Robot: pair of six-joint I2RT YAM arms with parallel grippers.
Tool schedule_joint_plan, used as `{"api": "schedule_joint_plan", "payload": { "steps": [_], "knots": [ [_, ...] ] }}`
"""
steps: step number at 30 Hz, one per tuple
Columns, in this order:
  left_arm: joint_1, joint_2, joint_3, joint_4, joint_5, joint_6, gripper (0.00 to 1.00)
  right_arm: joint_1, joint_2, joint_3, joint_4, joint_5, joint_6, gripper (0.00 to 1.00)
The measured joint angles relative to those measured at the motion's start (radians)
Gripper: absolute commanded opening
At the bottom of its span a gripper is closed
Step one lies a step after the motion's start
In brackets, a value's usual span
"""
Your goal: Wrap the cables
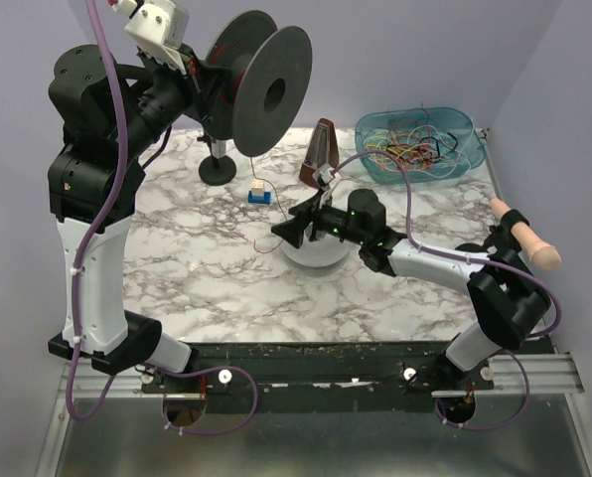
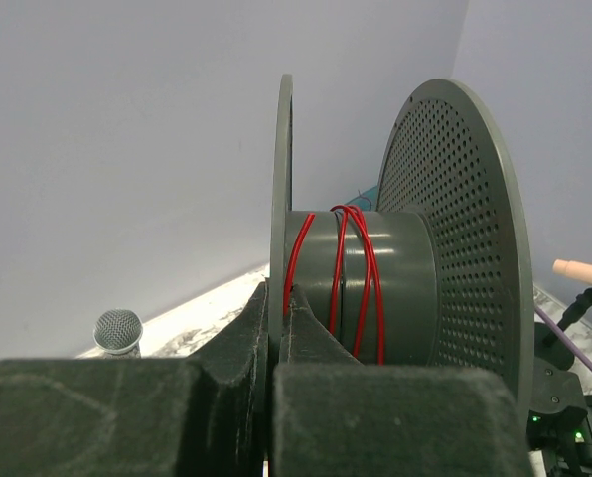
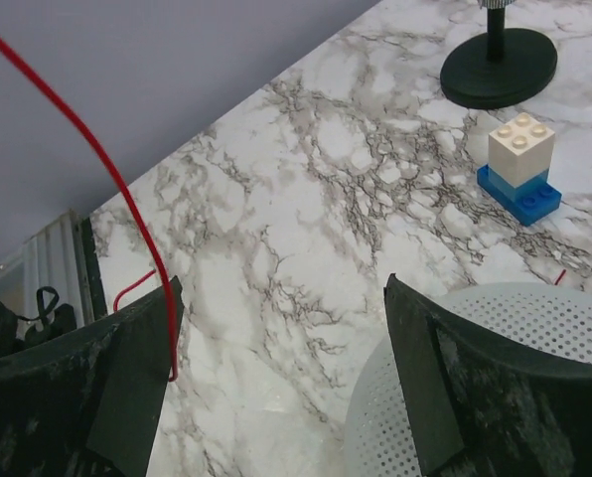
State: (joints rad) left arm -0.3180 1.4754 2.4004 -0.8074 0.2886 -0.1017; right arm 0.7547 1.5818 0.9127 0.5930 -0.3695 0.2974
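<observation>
Around spool (image 2: pixel 455 248), clearest from left wrist: red cable (image 2: pixel 352 212)

The left gripper (image 2: pixel 279 303) is clamped on the thin near flange of a grey spool (image 2: pixel 405 278), with its two dark fingers (image 2: pixel 241 343) pressed against either face of the disc. A red cable (image 2: pixel 354 273) circles the spool's hub in several loose turns, some of them crossing. The far flange is perforated with small holes. Low at left, a microphone head (image 2: pixel 118 331) stands before the marble surface (image 2: pixel 212 308). At right are a peach-coloured handle (image 2: pixel 577 269) and a purple hose (image 2: pixel 574 343).
</observation>
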Motion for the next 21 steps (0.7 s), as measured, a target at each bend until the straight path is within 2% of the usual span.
{"api": "schedule_joint_plan", "payload": {
  "steps": [1,3,4,6,9,12,13,16,21],
  "knots": [
    [0.0,0.0,0.0,0.0,0.002,0.0,0.0,-0.003,0.0,-0.002,0.004,0.002,0.01,0.72],
    [0.0,0.0,0.0,0.0,0.005,0.0,0.0,-0.002,0.0,-0.001,0.01,0.002,0.026,0.5],
    [0.0,0.0,0.001,0.0,0.009,0.0,0.0,-0.001,0.0,0.001,0.011,0.001,0.031,0.44],
    [0.0,0.0,0.004,-0.001,0.015,-0.001,0.0,-0.001,0.014,0.016,0.016,-0.011,0.048,0.38],
    [0.0,0.0,0.012,-0.003,0.023,-0.001,0.0,-0.001,0.059,0.049,0.053,-0.037,0.079,0.38],
    [0.0,0.0,0.019,-0.003,0.029,-0.001,0.0,-0.001,0.099,0.064,0.088,-0.047,0.111,0.49],
    [0.0,0.0,0.019,-0.003,0.031,0.0,0.0,-0.001,0.11,0.069,0.095,-0.047,0.119,0.5],
    [0.0,0.0,0.019,-0.003,0.034,0.0,0.0,-0.001,0.135,0.09,0.103,-0.056,0.131,0.48],
    [0.0,0.0,0.026,-0.005,0.035,0.001,0.0,-0.001,0.153,0.12,0.136,-0.066,0.152,0.39]
  ]
}}
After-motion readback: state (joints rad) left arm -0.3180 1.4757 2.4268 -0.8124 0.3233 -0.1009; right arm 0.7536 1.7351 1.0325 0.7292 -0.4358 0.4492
